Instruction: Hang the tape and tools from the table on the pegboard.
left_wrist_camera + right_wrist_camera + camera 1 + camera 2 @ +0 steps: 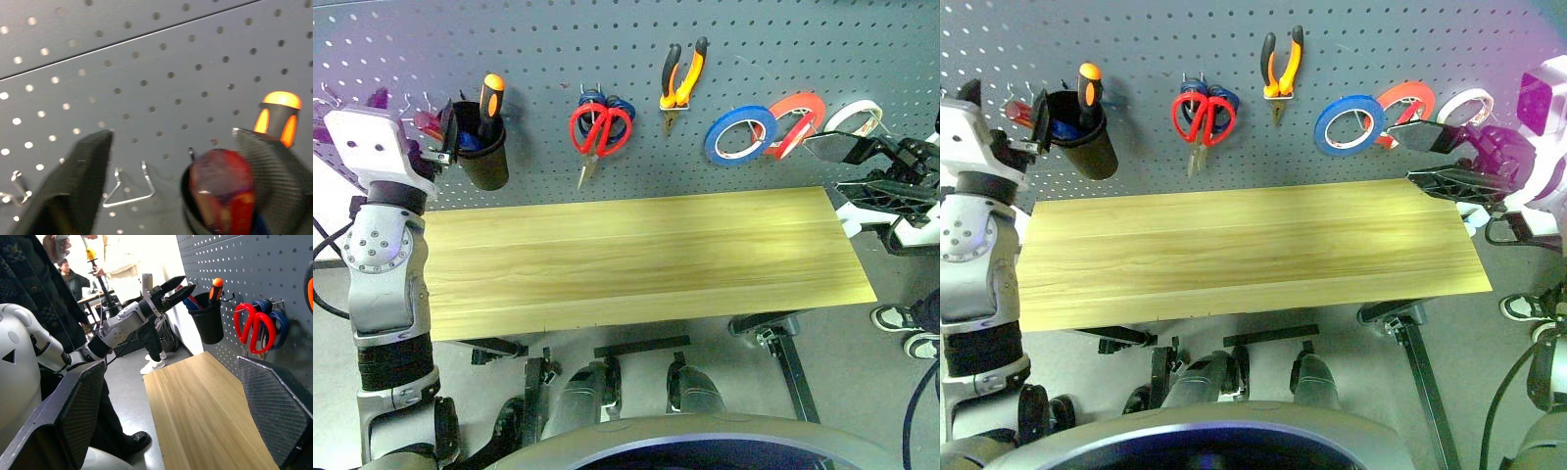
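Below the pegboard, the table of pale yellowish planks lies bare on its dark metal frame over a grey floor. On the pegboard, a black cup hangs at the left end, holding the orange-and-black screwdriver and the small red-handled screwdriver. To its right hang the red scissors over the blue scissors, then the pliers, the blue roll, the reddish tape and the white roll. The left gripper sits just beside the cup, fingers spread and grasping nothing. The right gripper hovers off the pegboard's right end, near the white roll, fingers also released. People stand in the room beyond the table's left end.
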You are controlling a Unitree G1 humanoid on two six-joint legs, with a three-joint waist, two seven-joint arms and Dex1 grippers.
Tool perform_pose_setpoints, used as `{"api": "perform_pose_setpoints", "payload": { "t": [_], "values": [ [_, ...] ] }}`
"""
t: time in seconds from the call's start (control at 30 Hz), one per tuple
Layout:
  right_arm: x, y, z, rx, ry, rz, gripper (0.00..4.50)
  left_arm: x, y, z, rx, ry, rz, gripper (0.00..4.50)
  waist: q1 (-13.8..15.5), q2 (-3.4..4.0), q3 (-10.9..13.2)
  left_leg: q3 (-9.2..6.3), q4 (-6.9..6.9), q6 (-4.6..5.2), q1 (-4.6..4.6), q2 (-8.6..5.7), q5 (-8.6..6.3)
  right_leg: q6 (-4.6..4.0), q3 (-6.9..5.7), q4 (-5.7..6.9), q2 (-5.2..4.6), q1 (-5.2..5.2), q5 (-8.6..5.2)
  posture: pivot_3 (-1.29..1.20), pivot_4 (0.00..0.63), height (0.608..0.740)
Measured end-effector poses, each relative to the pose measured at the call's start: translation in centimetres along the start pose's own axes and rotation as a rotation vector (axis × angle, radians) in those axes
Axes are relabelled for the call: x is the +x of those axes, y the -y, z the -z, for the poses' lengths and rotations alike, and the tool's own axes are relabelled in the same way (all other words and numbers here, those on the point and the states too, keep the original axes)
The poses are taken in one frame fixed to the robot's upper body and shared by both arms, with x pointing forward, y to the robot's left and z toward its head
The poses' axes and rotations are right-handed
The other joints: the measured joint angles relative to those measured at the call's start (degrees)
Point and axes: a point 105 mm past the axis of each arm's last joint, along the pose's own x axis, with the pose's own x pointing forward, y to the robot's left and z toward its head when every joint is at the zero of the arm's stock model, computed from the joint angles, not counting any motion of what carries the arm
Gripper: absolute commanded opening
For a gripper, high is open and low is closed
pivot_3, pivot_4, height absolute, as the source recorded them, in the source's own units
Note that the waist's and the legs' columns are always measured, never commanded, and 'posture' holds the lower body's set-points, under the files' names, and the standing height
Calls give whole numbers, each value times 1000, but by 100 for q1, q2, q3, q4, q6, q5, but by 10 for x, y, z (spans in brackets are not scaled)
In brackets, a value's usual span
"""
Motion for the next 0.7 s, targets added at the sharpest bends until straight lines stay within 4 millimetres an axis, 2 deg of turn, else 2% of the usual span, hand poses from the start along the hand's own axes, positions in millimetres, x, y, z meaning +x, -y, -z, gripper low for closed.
{"api": "perform_pose_setpoints", "payload": {
  "t": [0.1, 0.23, 0.33, 0.5, 0.7],
  "values": [
    [0, 0, 0, 2, -1, -1, 4500, 1, 3, -1, -14, 2, 13, 4450, -2, -1, -6, 0, 0, 0, 0, 0, 0, 0, 0, 0, 0, 0, 0, -108, 206, 723],
    [1, -1, 0, 2, -4, -3, 4500, 5, 14, -2, -135, -5, 51, 4450, 3, -1, -7, 0, 2, 0, -1, 0, 0, 0, 0, 0, 0, 0, 1, -109, 207, 723],
    [0, -1, 0, 4, -5, -2, 4500, 12, 17, -10, -143, 11, 55, 4450, -1, -1, -7, 1, 2, 0, -6, 0, 0, 0, 0, 0, 1, 6, 1, -108, 205, 723],
    [0, -2, 0, 5, -6, -1, 4500, 19, 25, -32, -121, 85, 73, 4450, -7, -2, -7, 3, 2, 0, -10, 0, 0, 0, 0, -1, 1, 10, 1, -105, 204, 723],
    [0, -2, 0, 5, -7, 0, 4500, 28, 29, -74, -96, 220, 85, 4450, 4, -2, -7, 4, 2, 0, -10, 0, 0, 1, 0, -2, 2, 10, 2, -102, 208, 723]
  ]
}}
